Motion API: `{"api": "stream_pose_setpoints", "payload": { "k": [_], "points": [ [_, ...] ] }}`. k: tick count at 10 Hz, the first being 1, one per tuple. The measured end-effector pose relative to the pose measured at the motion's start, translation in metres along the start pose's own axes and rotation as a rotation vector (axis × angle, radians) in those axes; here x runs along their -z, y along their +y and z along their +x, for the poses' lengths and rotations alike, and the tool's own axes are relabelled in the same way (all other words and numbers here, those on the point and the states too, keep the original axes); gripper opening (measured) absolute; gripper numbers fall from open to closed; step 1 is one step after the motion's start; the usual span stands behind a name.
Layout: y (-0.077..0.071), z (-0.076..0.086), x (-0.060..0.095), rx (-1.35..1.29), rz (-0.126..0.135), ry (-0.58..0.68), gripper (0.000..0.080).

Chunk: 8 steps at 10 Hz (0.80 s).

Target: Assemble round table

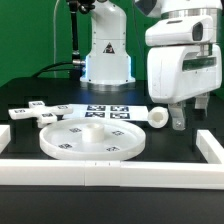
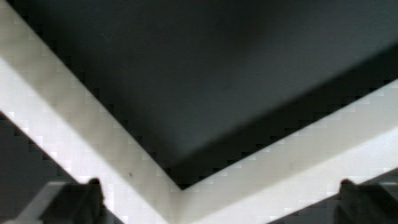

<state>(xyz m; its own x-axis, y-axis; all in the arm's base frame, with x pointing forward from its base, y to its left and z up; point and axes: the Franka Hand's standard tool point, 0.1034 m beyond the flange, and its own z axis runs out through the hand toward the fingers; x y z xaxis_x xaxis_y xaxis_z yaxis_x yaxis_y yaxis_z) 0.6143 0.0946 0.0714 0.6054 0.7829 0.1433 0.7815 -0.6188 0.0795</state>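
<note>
Round table lies unassembled on the bench [image 1: 20, 132]: its short leg [image 1: 157, 117], on its side with axis seemingly toward the exterior camera, sits just beside my jaws toward the exterior view's left, the rimmed disc [image 1: 93, 142] farther that way, my jaws fully spread and empty.

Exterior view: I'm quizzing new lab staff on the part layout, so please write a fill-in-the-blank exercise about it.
1. The open gripper holds ____.
2. The cylinder leg lies on its ____ near the round disc.
3. The cross-shaped foot lies toward the exterior view's ____ of the round disc.
Missing words: nothing; side; left.
</note>
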Motion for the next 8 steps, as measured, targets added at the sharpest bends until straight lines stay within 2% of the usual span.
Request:
{"api": "stream_pose_setpoints", "payload": {
  "k": [6,7,8],
  "points": [
    [0.001,-0.001,0.0,0.002,-0.001,-0.001,0.0649],
    [0.005,-0.016,0.0,0.051,-0.005,-0.008,0.0649],
    [0.009,-0.04,0.003,0.069,-0.008,-0.019,0.0649]
  ]
}}
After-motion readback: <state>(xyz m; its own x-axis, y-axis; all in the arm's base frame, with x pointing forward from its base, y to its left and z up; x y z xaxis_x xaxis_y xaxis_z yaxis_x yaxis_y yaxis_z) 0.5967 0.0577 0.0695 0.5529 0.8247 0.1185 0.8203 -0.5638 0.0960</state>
